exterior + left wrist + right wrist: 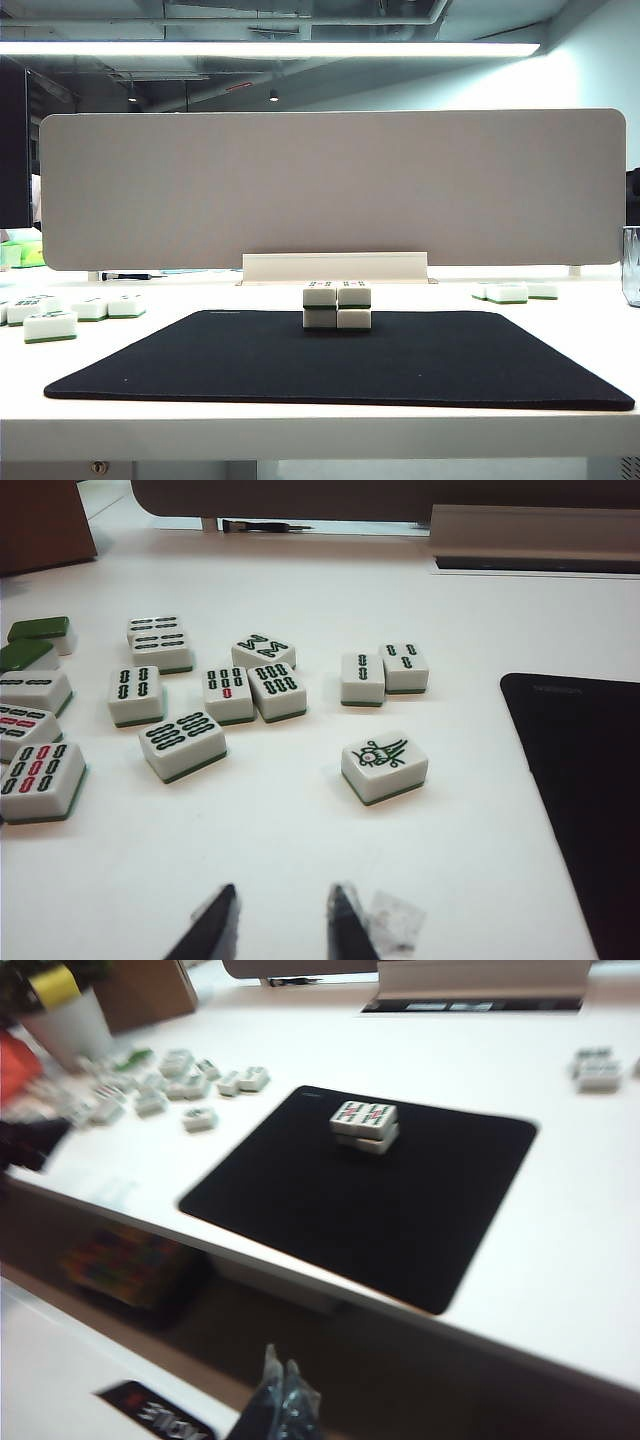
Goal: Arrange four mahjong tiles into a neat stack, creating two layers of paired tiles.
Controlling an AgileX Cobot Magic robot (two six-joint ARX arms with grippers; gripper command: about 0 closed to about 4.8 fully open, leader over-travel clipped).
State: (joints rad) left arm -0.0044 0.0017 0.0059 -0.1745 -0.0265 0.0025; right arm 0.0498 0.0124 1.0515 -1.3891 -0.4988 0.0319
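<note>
glossy white and green, the stack [337, 305] sat on the black mat [400, 370], two tiles wide and two high, toward the mat's far edge near the pale tray rail [335, 266]. by the look of it the job was done: the four mahjong tiles [365, 1126] were paired in two layers, edges close to flush, though the lower pair seemed a touch offset in the right wrist view. nothing appeared left but to keep clear.

neither arm showed in the exterior view. the left gripper [278, 920] hung over bare white table [300, 830], its dark fingertips [218, 918] set apart with an empty gap between them, pinching nothing. ahead of it lay loose spare tiles, the nearest a bird-marked tile [385, 765], with a cluster of bamboo tiles [200, 695] beyond and to one side; the stack was out of that camera's sight, only the mat's corner showing off to the other side.

the right gripper [280, 1400] was pulled well back, off the table's near edge and above its level, fingers pressed together and holding nothing, the stack far ahead of it.

the right wrist view alone gave the top faces of the stack; the exterior view alone gave its two layers side-on; the left wrist view alone made the spares readable.
</note>
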